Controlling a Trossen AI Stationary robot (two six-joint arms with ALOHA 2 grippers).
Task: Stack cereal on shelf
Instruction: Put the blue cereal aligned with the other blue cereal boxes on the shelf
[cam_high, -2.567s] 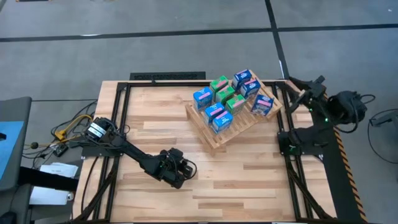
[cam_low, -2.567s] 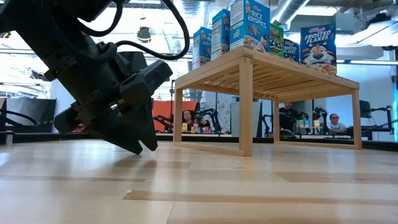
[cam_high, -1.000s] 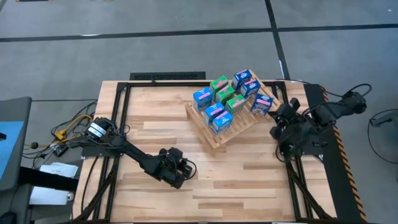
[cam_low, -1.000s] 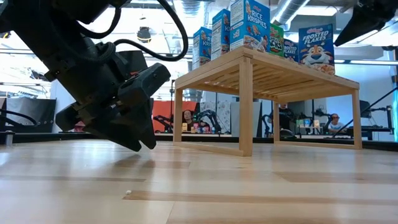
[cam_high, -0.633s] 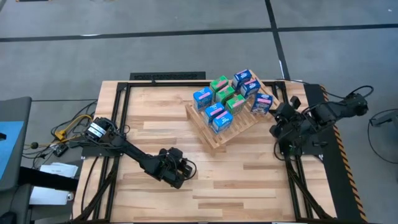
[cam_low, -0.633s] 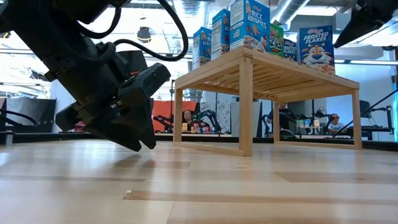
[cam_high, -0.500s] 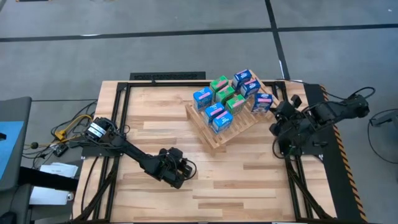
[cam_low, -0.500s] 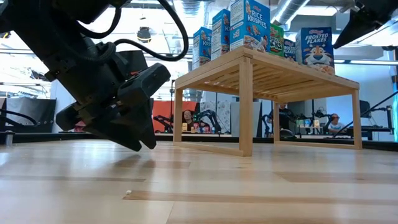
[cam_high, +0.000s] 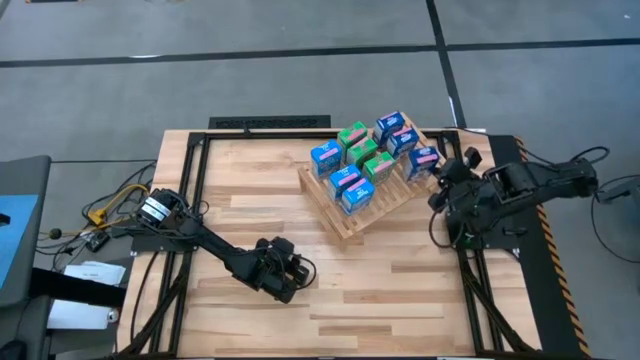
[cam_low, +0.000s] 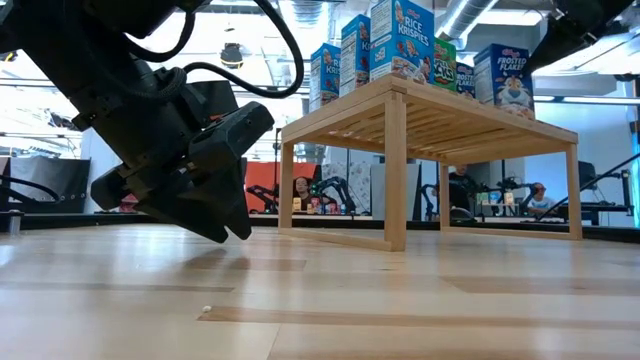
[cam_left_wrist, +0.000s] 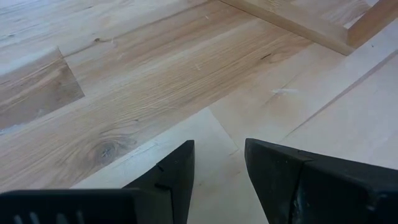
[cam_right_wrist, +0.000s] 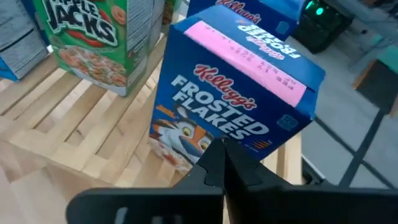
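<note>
Now right gripper (cam_high: 437, 197), closed, has nudged Frosted Flakes box (cam_high: 422, 162) inward.

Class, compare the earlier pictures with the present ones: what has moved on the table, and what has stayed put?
The right tool, shut, swung in from the table's far right edge and pushed the Frosted Flakes box further onto the shelf. The left tool stayed low over the table, and the other cereal boxes stayed put.

fingers: two dark left gripper (cam_left_wrist: 217, 165) tips, slightly apart
below: pale wood plank tabletop (cam_left_wrist: 124, 81) — light-wood rack frame (cam_left_wrist: 298, 25) beyond
</note>
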